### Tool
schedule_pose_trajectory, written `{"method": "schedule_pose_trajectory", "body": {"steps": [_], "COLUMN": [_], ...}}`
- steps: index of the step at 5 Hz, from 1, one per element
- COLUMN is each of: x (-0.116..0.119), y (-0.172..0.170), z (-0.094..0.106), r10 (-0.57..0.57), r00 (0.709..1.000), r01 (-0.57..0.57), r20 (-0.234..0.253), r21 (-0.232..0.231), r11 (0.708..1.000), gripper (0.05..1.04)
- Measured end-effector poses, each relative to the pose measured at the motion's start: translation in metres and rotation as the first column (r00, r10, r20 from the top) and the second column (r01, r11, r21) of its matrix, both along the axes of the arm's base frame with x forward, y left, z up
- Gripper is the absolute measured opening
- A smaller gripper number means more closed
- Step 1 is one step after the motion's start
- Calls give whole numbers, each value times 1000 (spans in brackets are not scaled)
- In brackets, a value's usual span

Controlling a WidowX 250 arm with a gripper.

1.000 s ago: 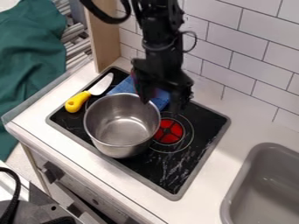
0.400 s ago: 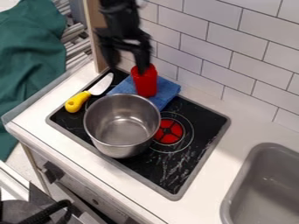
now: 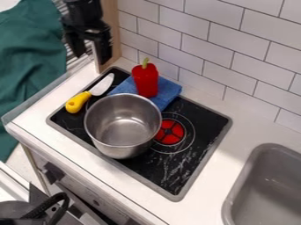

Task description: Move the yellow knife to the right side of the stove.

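Green cloth [image 3: 29,83]: one, at far left, outside the work.

Yellow knife [image 3: 78,102]: one, lying at the left edge of the stove [image 3: 176,173], handle toward the front, pale blade [image 3: 104,83] angled back toward the wall. First item to collect.

Pincer [image 3: 89,49]: one, mine, open and holding nothing, above and behind the knife, apart from it. Directions for use: bring me over the handle, turn my fingers to straddle it crosswise, then lower me straight down. Best closing point, I judge: the handle close to the blade, for balance. The handle looks smooth and rounded; should I close off-centre, it may roll or swivel.

Steel pot [image 3: 122,127]: one, upright, just beside the knife. I should keep my outer finger off its wall while descending, and lift the knife above its rim before crossing.

Red pepper [image 3: 145,81]: one, upright on a folded blue cloth [image 3: 169,93], behind the pot. Likely to topple if brushed; my path wants to pass in front of it.

Red burner mark [image 3: 170,132]: one, right of the pot. Beyond it, the stove's right side: delivery place. I should set the knife down low and flat before opening.

White surface [image 3: 226,154], then grey sink [image 3: 267,184]: too far right; stop short.
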State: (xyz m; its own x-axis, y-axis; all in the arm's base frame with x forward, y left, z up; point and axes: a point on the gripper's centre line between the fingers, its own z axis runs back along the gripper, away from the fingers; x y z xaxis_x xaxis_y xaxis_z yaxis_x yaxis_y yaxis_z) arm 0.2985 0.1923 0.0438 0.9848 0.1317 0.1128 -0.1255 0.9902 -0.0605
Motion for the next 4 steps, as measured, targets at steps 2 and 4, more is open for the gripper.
{"method": "schedule_pose_trajectory", "body": {"steps": [2, 4], "x": [-42, -57], "y": [21, 13], "z": [-29, -50], "r10": [-30, 3], "r00": [998, 999], "r01": [29, -6], "r20": [-46, -53], "r21": [-13, -56], "r11": [999, 998], "gripper": [1001, 1001]}}
